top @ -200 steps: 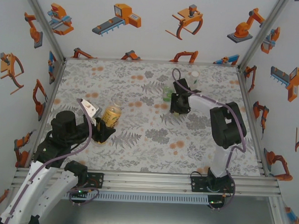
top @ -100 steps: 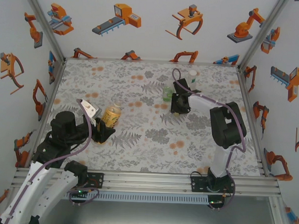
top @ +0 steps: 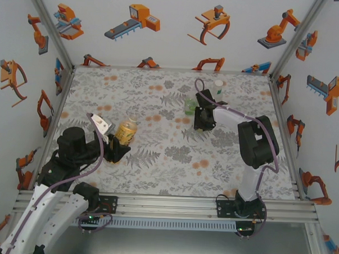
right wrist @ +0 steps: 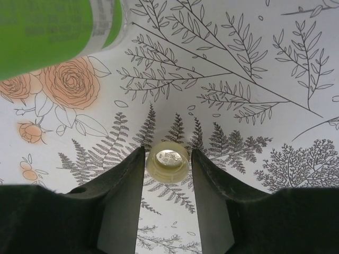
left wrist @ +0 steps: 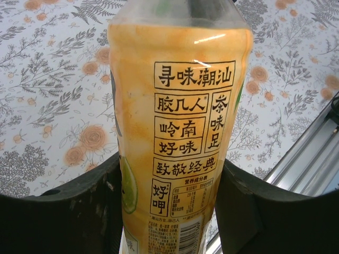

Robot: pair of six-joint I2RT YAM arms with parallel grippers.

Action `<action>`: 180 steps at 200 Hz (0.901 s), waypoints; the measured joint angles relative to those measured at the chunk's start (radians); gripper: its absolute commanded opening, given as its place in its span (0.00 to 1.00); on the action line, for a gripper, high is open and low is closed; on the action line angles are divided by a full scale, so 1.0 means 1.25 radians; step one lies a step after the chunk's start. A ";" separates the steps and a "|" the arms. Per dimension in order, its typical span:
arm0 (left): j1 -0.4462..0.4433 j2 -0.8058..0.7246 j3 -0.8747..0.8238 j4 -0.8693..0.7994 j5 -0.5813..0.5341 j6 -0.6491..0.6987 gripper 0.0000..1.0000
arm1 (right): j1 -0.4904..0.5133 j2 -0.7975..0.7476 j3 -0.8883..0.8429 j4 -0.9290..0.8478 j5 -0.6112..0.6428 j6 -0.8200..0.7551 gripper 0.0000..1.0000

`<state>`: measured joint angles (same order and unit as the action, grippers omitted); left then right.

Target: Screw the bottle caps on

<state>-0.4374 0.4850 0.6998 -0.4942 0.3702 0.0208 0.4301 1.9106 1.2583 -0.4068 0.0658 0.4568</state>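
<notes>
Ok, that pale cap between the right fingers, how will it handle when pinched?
The pale cap looks small, hollow and thin-walled, so probably very light and slightly squashy. Its round rim gives the right fingers little flat contact, so it may pop out or twist sideways.

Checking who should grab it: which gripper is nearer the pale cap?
Right. The right gripper straddles the pale cap, a finger on either side; the left gripper is far off, holding the yellow bottle.

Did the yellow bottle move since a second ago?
No. The yellow bottle stays at the same spot against the flower print of the table, shifted neither way.
</notes>
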 measured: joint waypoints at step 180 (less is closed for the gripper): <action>0.000 -0.001 -0.027 0.024 -0.005 -0.016 0.00 | 0.125 -0.172 -0.099 -0.051 0.032 0.060 0.37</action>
<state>-0.4370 0.4835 0.6655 -0.4641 0.3637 0.0002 0.5861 1.6955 1.1339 -0.4702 0.1055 0.5316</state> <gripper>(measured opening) 0.553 0.370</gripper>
